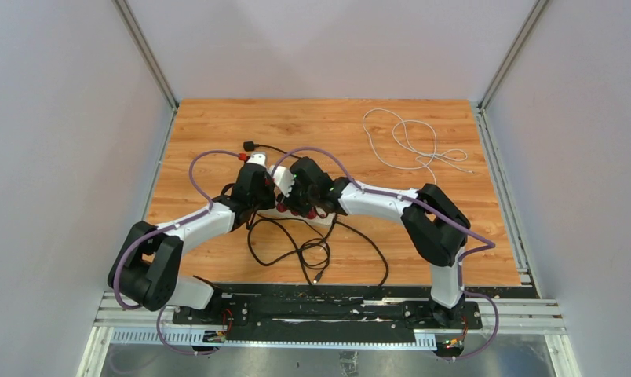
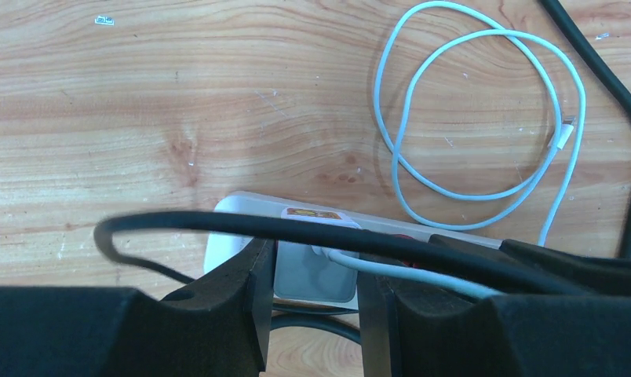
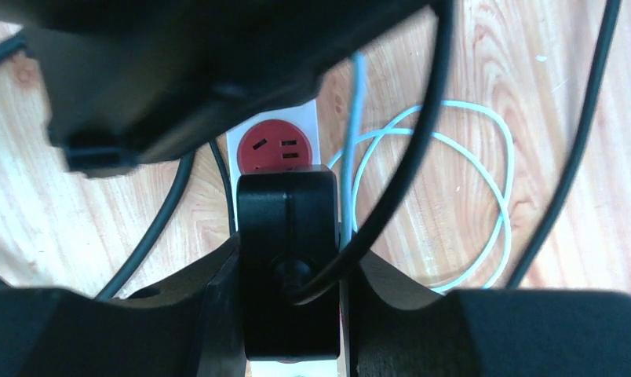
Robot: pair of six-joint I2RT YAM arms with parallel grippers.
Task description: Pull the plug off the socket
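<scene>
black plug in right hand, charger in left (on socket)

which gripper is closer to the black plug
Right. The right gripper clasps the black plug on both sides; the left gripper, alongside, grips the white charger.

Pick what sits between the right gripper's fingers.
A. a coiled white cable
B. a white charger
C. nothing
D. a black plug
D: in the right wrist view the black plug sits between the right gripper's fingers on the power strip, below a free red outlet; the white charger is in the left gripper.
</scene>
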